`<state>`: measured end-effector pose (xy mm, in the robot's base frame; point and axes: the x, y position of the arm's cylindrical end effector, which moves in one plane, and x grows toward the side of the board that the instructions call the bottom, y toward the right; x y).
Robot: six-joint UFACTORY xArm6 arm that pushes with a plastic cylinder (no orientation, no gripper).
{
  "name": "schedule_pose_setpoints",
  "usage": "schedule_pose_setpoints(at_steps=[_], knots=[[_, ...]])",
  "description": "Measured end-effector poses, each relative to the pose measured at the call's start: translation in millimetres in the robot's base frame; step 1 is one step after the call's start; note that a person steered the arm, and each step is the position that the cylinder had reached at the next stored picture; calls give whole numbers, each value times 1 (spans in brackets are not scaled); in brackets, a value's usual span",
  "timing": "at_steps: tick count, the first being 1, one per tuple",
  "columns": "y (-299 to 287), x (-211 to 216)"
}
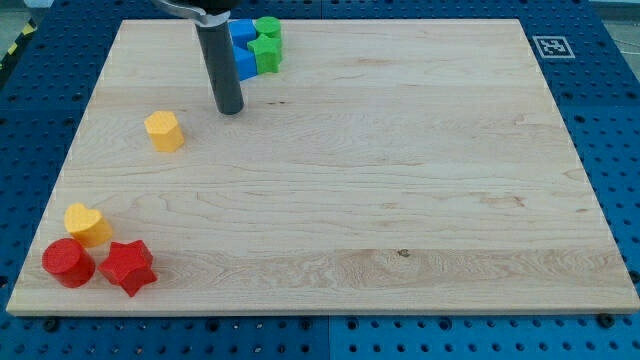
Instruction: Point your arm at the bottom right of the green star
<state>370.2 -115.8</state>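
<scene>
The green star (266, 52) lies near the top edge of the wooden board (400, 170), left of centre, with a green round block (268, 28) just above it and touching. Two blue blocks sit against its left side, one higher (242, 32) and one lower (245, 65); the rod partly hides both. My tip (230, 108) rests on the board below and to the left of the green star, just under the lower blue block.
A yellow hexagonal block (164, 131) lies to the left of my tip. At the view's bottom left a yellow heart (88, 224), a red cylinder (68, 263) and a red star (128, 266) are clustered. A fiducial tag (552, 46) is at the board's top right corner.
</scene>
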Motion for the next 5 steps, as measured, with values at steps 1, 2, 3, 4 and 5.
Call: schedule_pose_setpoints(at_steps=[1,2,3,4,5], knots=[[8,0],[16,0],[26,0],[35,0],[45,0]])
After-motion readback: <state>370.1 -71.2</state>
